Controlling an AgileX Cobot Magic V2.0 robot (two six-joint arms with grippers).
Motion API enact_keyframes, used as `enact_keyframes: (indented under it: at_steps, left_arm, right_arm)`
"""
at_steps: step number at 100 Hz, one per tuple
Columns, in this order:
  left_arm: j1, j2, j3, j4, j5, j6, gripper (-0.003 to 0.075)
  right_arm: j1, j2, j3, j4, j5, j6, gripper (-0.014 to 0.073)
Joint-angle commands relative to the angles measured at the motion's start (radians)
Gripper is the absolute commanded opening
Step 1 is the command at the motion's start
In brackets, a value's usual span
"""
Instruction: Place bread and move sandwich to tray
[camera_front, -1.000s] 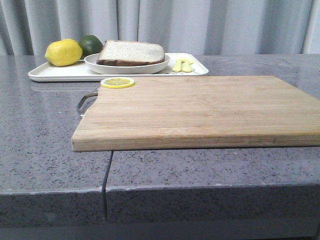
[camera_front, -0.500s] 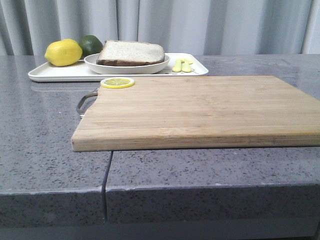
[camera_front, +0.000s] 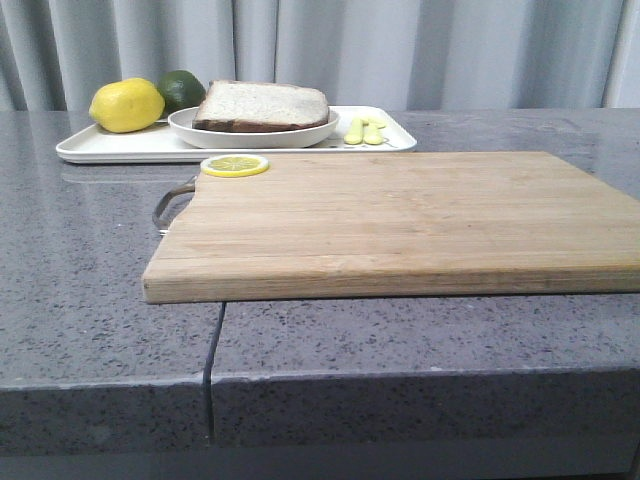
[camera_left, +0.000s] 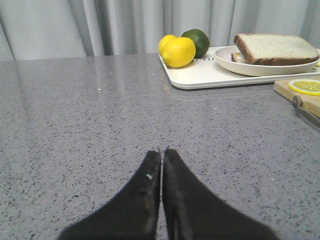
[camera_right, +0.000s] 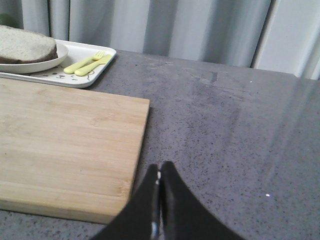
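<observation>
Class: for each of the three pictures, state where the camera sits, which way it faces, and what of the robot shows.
Front: low at the table edge, facing the cutting board and tray; no robot shows.
Left wrist: over bare counter, facing the tray; left gripper shut.
Right wrist: by the board's corner; right gripper shut.
All show the sandwich.

Grey stone counter (camera_front: 90, 300): cutting board (camera_front: 400, 220), tray (camera_front: 120, 145).
</observation>
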Motion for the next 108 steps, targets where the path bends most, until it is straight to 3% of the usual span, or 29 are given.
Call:
enact_keyframes:
  at_steps: [1, 28, 108]
  left_arm:
    - [0.002, -0.031, 0.017, -0.009, -0.089, -0.003, -0.0019]
    - [0.002, -0.031, 0.017, -0.009, -0.089, -0.003, -0.002]
    - [0.002, -0.031, 0.017, -0.009, -0.089, -0.003, -0.0019]
  right_arm:
    - [-0.005, -0.045, 0.026, -0.012, -0.095, 0.002, -0.0067]
    - [-0.005, -0.102, 0.157, -0.012, -0.174, 0.002, -0.0067]
    - [-0.005, -0.102, 0.156, -0.012, -0.177, 0.002, -0.0067]
